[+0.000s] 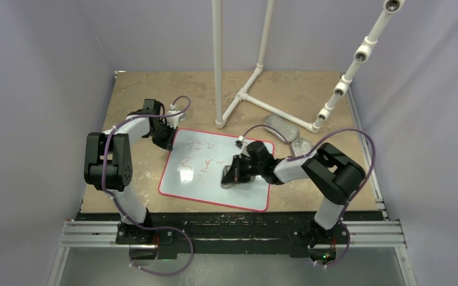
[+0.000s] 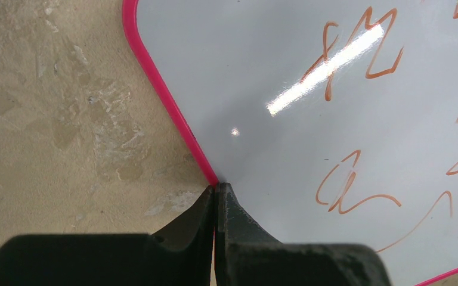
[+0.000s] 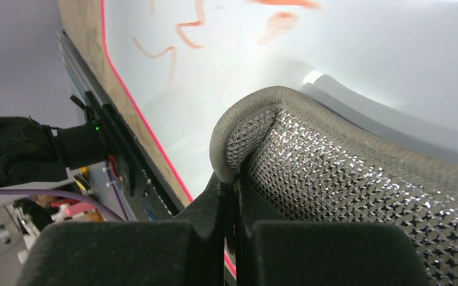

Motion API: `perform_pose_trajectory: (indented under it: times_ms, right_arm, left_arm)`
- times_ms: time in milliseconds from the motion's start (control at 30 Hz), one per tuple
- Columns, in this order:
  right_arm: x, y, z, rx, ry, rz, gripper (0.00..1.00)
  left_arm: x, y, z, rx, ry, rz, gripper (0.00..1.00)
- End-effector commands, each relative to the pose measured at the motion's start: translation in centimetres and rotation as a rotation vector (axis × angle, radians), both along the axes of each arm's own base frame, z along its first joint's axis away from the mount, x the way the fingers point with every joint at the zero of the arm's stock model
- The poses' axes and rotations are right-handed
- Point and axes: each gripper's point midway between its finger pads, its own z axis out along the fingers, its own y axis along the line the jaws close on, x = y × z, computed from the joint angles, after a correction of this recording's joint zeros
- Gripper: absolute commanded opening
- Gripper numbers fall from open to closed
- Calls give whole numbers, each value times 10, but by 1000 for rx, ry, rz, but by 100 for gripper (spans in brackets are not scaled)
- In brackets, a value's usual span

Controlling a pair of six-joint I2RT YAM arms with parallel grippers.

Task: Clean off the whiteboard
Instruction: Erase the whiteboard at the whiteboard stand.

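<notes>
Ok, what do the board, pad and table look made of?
Board: glossy, smooth white, probably coated; it mirrors a light streak. Pad: silvery glittering mesh, grey fabric edging. Table: matte mottled beige, perhaps laminate or stone-look; worn patches.

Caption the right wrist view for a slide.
Right gripper pinches the rim of a silvery mesh pad over the glossy whiteboard, with red scribbles unwiped beyond it.

Whiteboard (image 1: 200, 179): glossy, red-rimmed, rounded corners, flat on the tabletop (image 1: 155, 95), slightly skewed, red scribbles across its far half.
</notes>
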Motion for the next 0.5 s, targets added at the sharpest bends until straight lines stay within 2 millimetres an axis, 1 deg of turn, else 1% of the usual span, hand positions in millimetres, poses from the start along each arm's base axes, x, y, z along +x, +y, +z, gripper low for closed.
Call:
perform_pose_trajectory:
  times_ms: [0,67,100,133,167,200,267,333,367,400,433,467]
  right_arm:
    - [-26,-104,-75,-335,126,-95,0]
    - [-23,-102,-76,-333,112,-98,0]
    - [-22,-97,-76,-315,118,-96,0]
    - [-18,-86,-74,-285,110,-92,0]
    - [-8,-48,-68,-220,81,-59,0]
    - [-2,-29,-65,-202,64,-46,0]
    - [8,20,-56,-152,29,-8,0]
    - [22,72,-40,-93,-8,18,0]
    - [26,92,-36,-68,-16,30,0]
    - [35,118,-23,-28,-39,41,0]
    - [37,130,-24,-26,-36,49,0]
    - [39,136,-28,-34,-26,49,0]
  left_arm:
    - [-41,27,-28,133,176,1,0]
    - [-41,27,-29,133,177,1,0]
    - [-41,27,-29,133,179,2,0]
    - [-41,26,-29,132,180,4,0]
    - [-43,24,-31,121,190,7,0]
    - [-44,24,-33,120,193,8,0]
    - [-46,24,-36,120,198,11,0]
    - [-48,23,-37,115,211,13,0]
    - [-49,23,-38,112,216,14,0]
    - [-50,23,-37,111,218,15,0]
    - [-50,23,-36,110,215,15,0]
    - [-50,23,-35,112,212,14,0]
